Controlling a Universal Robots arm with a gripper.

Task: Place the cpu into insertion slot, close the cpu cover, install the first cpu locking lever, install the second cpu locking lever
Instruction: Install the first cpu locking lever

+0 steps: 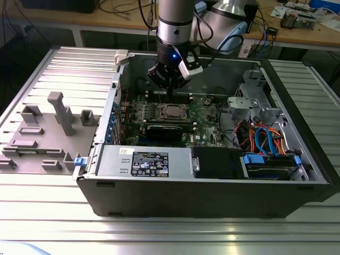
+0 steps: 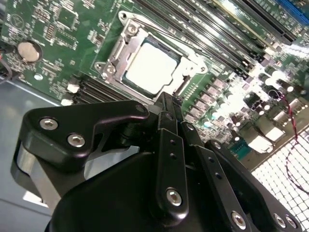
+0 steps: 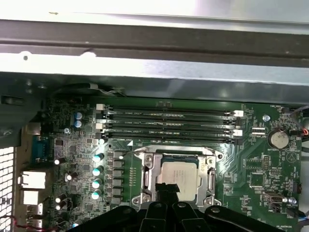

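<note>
Exterior view: gripper (image 1: pixel 170 87) hangs inside the open computer case (image 1: pixel 212 196), directly above the insertion slot (image 1: pixel 173 111). Second wrist view: fingers (image 2: pixel 170 145) pressed together, nothing between them, tips at the rim of the cpu cover (image 2: pixel 115 54). The cover lies flat, framing the cpu (image 2: pixel 149 70) just beyond the tips. First wrist view: tips overlap the cpu's near edge, memory slots (image 3: pixel 169 123) farther out.

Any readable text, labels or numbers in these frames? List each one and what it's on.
Nothing can be quoted.
Black label on the grey box, exterior view: print too small to read.
White sticker beside it: too small to read.
White lettering on the green motherboard, in both wrist views: blurred, unreadable.
cpu face: no markings legible.
</note>
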